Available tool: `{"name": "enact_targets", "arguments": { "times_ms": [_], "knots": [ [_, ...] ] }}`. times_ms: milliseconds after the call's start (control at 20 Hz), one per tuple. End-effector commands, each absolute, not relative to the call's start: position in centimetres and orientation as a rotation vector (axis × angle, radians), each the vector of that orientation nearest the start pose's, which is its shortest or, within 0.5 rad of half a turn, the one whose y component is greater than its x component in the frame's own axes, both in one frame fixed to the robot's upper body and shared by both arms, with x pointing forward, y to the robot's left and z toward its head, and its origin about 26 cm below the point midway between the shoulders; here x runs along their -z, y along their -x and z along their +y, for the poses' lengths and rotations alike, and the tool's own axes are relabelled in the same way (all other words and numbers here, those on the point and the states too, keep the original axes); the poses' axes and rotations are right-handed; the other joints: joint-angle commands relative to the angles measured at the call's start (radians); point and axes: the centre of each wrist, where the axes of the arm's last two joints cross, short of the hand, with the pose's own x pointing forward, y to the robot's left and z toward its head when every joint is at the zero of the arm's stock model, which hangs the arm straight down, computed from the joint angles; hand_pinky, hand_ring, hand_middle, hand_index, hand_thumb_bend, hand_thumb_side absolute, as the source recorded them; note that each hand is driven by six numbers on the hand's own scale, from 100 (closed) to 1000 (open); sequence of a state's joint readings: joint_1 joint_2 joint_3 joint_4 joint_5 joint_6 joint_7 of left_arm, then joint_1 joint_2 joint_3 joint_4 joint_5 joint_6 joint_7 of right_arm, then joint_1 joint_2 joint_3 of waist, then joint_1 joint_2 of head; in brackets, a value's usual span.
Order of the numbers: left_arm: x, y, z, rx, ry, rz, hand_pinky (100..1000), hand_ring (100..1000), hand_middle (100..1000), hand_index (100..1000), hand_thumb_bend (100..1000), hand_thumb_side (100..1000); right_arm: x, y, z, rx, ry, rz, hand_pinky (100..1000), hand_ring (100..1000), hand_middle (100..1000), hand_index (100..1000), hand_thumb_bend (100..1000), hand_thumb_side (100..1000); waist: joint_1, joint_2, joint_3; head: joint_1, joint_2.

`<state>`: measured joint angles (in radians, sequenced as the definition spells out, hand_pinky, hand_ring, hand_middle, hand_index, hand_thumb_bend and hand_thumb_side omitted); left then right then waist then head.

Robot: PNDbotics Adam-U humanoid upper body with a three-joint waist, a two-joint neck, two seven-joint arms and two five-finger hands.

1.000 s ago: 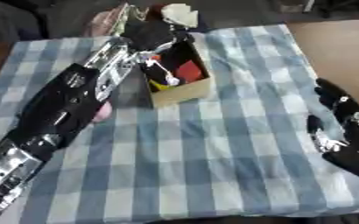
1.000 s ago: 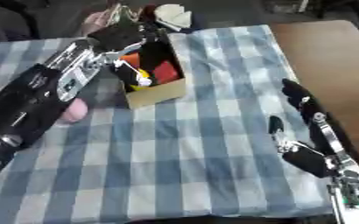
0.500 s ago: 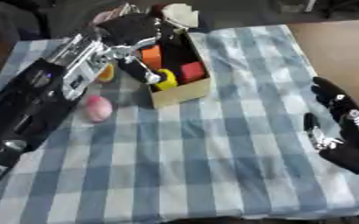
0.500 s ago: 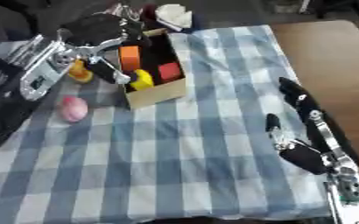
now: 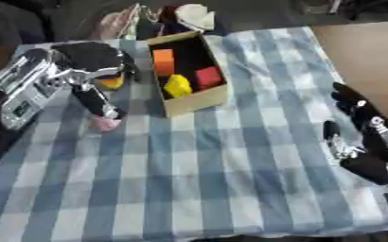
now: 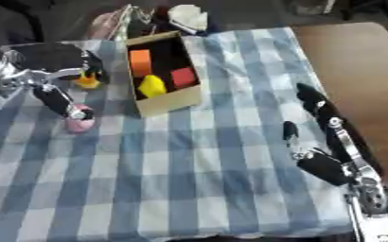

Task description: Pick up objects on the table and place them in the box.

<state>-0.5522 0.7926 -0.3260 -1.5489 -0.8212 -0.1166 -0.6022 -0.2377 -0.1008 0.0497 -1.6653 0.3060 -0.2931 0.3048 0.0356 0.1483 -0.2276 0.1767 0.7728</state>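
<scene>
A cardboard box [image 5: 199,98] stands at the back of the checked cloth, with an orange block [image 5: 164,61], a yellow piece [image 5: 178,86] and a red block [image 5: 208,76] inside. My left hand [image 6: 48,64] hovers left of the box, open. One long finger [image 6: 58,100] reaches down above a small pink object [image 6: 80,125] on the cloth. A yellow-orange object [image 6: 87,83] lies just beneath the hand, partly hidden. My right hand [image 6: 321,137] hovers open at the right edge, fingers pointing away.
The blue-and-white checked cloth [image 5: 230,165] covers most of the table; bare brown tabletop [image 5: 371,52] shows at the right. Behind the box lie a white object [image 5: 193,16] and other clutter at the far edge.
My left arm has pulled back from over the box to its left side and holds a finger above the pink object. The right hand has stayed put.
</scene>
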Motion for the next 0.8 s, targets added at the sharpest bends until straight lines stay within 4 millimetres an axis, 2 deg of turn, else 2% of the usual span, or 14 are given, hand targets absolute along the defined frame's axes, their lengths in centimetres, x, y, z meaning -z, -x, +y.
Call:
{"name": "enact_targets", "arguments": {
  "times_ms": [50, 250, 400, 450, 550, 700, 800],
  "knots": [
    [-19.9, -37.8, 32.8, 1.825, -0.973, -1.049, 726, 636, 635, 779, 472, 294, -9.0, -33.0, -22.6, -0.779, 0.071, -2.089, 1000, 1000, 1000, 1000, 100, 424, -0.005, -0.013, 0.001, -0.004, -0.003],
    [-18.3, -38.4, 33.5, 1.830, -0.942, -0.964, 728, 645, 649, 788, 494, 328, -9.0, -33.0, -22.6, -0.777, 0.072, -2.091, 1000, 1000, 1000, 1000, 100, 423, -0.008, -0.012, 0.002, -0.005, -0.003],
    [-17.2, -38.8, 33.9, 1.843, -0.917, -0.905, 725, 641, 645, 784, 532, 308, -9.0, -33.1, -22.5, -0.778, 0.071, -2.092, 1000, 1000, 1000, 1000, 100, 423, -0.010, -0.010, 0.003, -0.006, -0.003],
    [-16.9, -38.9, 34.0, 1.849, -0.906, -0.891, 725, 638, 643, 782, 499, 322, -9.0, -33.1, -22.5, -0.777, 0.071, -2.092, 1000, 1000, 1000, 1000, 100, 423, -0.011, -0.010, 0.003, -0.007, -0.003],
    [-16.6, -39.0, 34.2, 1.864, -0.885, -0.867, 718, 627, 632, 772, 500, 304, -9.0, -33.1, -22.6, -0.776, 0.073, -2.092, 1000, 1000, 1000, 1000, 100, 423, -0.011, -0.009, 0.003, -0.007, -0.003],
    [-16.7, -39.0, 34.3, 1.879, -0.880, -0.850, 671, 561, 555, 706, 485, 189, -9.0, -33.1, -22.6, -0.776, 0.072, -2.092, 1000, 1000, 1000, 1000, 100, 423, -0.011, -0.008, 0.005, -0.007, -0.003],
    [-17.1, -38.9, 34.3, 1.872, -0.900, -0.869, 640, 510, 492, 647, 452, 174, -8.9, -33.1, -22.6, -0.777, 0.072, -2.092, 1000, 1000, 1000, 1000, 100, 423, -0.011, -0.008, 0.006, -0.008, -0.003]
  ]
}}
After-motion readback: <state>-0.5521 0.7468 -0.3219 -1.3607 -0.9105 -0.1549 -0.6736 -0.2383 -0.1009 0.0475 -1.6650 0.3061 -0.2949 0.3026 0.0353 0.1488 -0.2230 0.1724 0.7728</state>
